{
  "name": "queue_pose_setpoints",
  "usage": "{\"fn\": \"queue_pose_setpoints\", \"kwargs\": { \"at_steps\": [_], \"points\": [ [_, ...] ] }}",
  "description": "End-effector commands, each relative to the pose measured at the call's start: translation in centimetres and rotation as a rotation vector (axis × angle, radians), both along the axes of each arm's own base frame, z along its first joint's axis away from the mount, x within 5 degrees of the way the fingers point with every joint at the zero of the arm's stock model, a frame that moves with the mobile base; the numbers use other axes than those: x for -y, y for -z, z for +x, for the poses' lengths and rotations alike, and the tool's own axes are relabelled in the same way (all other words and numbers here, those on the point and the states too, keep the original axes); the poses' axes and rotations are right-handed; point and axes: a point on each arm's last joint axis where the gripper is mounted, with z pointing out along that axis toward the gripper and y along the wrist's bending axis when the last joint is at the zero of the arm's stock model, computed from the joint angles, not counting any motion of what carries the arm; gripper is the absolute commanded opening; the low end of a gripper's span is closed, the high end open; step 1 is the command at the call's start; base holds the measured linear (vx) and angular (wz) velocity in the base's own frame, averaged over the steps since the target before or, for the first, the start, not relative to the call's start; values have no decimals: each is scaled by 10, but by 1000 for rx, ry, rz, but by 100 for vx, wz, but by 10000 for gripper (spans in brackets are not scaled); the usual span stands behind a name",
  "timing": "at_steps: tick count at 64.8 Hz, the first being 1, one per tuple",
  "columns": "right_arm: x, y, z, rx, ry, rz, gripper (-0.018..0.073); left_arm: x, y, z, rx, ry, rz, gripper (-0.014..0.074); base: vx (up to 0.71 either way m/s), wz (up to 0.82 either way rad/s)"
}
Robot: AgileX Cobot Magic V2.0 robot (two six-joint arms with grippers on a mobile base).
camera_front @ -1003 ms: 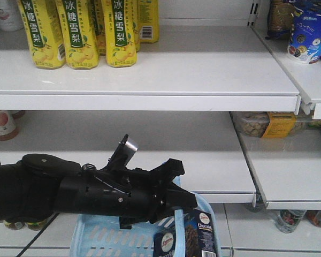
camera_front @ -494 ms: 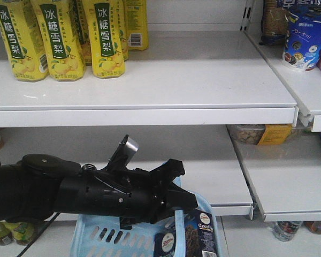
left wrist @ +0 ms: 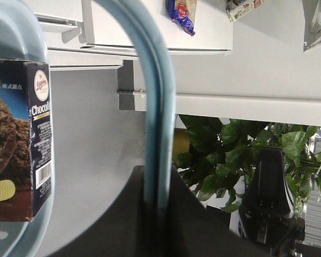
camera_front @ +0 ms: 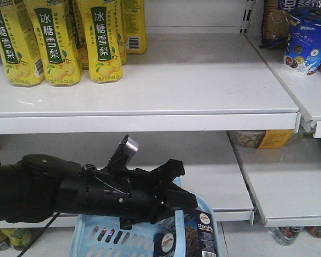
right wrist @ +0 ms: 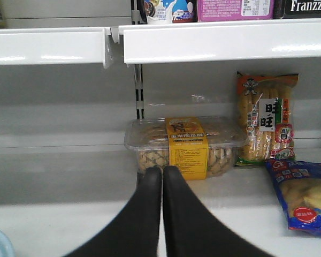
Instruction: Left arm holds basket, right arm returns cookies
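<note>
Left claw clamped on basket by its handle; cookies upright in basket's right corner, untouched; right claw closed, empty, facing shelf; return not yet begun.

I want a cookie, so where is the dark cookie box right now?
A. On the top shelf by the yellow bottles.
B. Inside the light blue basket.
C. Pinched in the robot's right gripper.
B: the cookies sit inside the basket, and the right gripper is shut with nothing in it.
</note>
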Motion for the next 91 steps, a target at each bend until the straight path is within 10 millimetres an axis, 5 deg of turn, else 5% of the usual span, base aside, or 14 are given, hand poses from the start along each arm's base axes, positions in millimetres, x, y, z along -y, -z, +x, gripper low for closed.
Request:
{"fn": "queue_pose_setpoints", "kwargs": {
  "at_steps": [1, 65, 77, 91],
  "points": [
    [0, -8, -1, 88, 4, -2, -8, 2, -26, -3, 15, 8, -105, -6, 0, 0],
    [0, -10, -1, 99, 5, -3, -8, 2, -26, -3, 15, 8, -105, -6, 0, 0],
    [1, -24, -3, 251, 13, -2, -8, 2, -26, -3, 15, 8, -105, -6, 0, 0],
    [1, -57, -3, 208, -1, 125, -8, 2, -26, -3, 15, 8, -105, -6, 0, 0]
  ]
}}
